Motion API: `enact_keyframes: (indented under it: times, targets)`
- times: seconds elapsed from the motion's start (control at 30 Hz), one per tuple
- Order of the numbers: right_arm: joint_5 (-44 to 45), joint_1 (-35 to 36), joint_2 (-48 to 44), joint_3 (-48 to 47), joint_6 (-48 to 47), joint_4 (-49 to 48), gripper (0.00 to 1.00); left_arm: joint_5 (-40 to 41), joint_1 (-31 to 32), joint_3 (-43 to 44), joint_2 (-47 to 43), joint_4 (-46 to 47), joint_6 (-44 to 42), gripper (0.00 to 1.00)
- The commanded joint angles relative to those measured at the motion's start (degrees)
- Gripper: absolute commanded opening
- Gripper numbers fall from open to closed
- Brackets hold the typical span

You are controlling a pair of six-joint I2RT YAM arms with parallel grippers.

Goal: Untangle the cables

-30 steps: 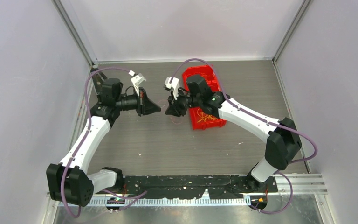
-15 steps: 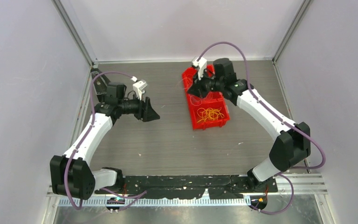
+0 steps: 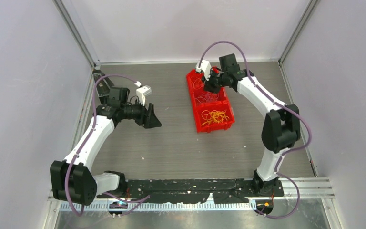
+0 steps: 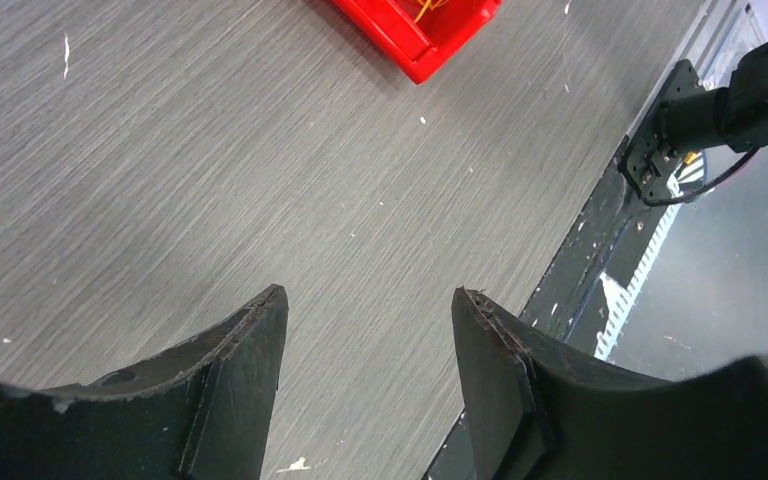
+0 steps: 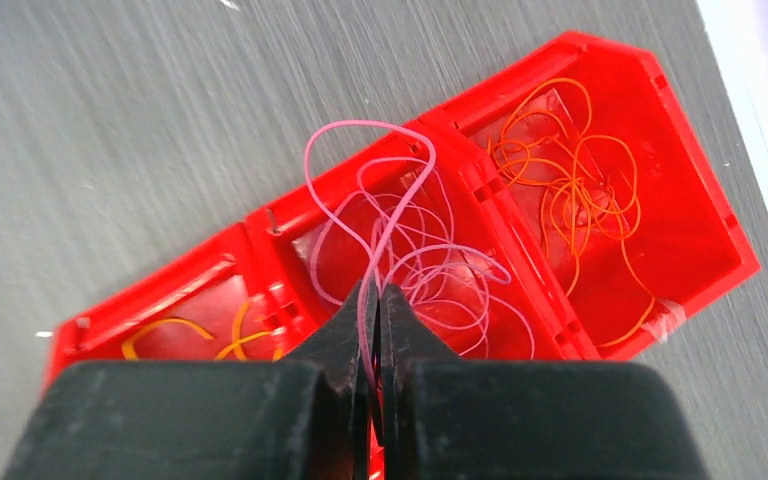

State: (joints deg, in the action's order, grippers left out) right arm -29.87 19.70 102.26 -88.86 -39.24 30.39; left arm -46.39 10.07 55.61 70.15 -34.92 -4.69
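A red three-compartment tray (image 3: 213,129) lies right of centre. Its far cell holds orange cables (image 5: 570,190), the middle cell pink cables (image 5: 440,270), the near cell yellow cables (image 3: 214,116). My right gripper (image 5: 372,295) hovers over the middle cell, shut on a pink cable whose loop rises above the divider. From above, that gripper (image 3: 208,86) sits over the tray's far half. My left gripper (image 4: 370,300) is open with nothing between its fingers, over bare table to the left (image 3: 153,118). A corner of the tray (image 4: 415,40) shows beyond it.
Grey walls with metal posts close in the table on three sides. A black base strip (image 3: 195,185) runs along the near edge, with a metal rail (image 3: 310,186) behind it. The right arm's base mount (image 4: 720,110) shows in the left wrist view.
My right gripper swung from the table's middle back over the tray, carrying the pink cable. My left gripper opened and sank a little.
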Motion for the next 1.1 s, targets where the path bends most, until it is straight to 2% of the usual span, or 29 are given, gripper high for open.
enact_keyframes:
  times: [0.0, 0.17, 0.2, 0.37, 0.5, 0.57, 0.73, 0.83, 0.93, 1.0, 1.07]
  targets:
    - [3.7, 0.2, 6.4, -5.8, -11.5, 0.5, 0.06, 2.8, -0.2, 1.9, -2.7, -3.4, -2.1, 0.62]
    - [9.5, 0.2, 11.4, -6.4, -17.9, -1.0, 0.10, 4.3, -0.3, 2.0, -3.4, -5.8, -3.4, 0.62]
    - [10.5, 0.2, 12.3, -6.6, -18.7, -0.1, 0.17, 4.4, -0.2, 2.0, -3.4, -6.3, -3.6, 0.62]
    - [10.6, 0.2, 10.9, -6.9, -19.7, 3.6, 0.39, 5.3, -0.3, 2.9, -2.5, -6.9, -4.0, 0.61]
    - [8.6, 0.2, 7.2, -7.0, -16.7, 5.1, 0.66, 5.0, -0.3, 4.2, -1.0, -7.0, -3.9, 0.61]
    - [8.0, 0.2, 5.8, -7.5, -15.5, 6.0, 0.71, 4.8, -0.3, 4.7, -0.3, -7.2, -4.2, 0.61]
    - [6.1, 0.2, 3.9, -9.4, -13.4, 11.1, 0.72, 4.7, -0.3, 6.1, 1.3, -8.1, -5.4, 0.60]
    - [4.0, 0.2, 3.0, -11.3, -11.8, 14.3, 0.81, 4.7, -0.3, 6.0, 1.3, -8.2, -5.4, 0.60]
    - [2.4, 0.2, 3.7, -13.3, -6.8, 15.8, 0.83, 4.8, -0.3, 5.5, 1.0, -7.9, -5.1, 0.60]
    - [1.0, 0.3, 5.5, -15.2, -2.5, 15.7, 0.76, 4.7, -0.3, 5.0, 0.8, -7.6, -4.8, 0.60]
    - [0.8, 0.8, 8.2, -18.6, 3.0, 15.1, 0.65, 4.7, -0.4, 4.5, 0.6, -7.4, -4.5, 0.60]
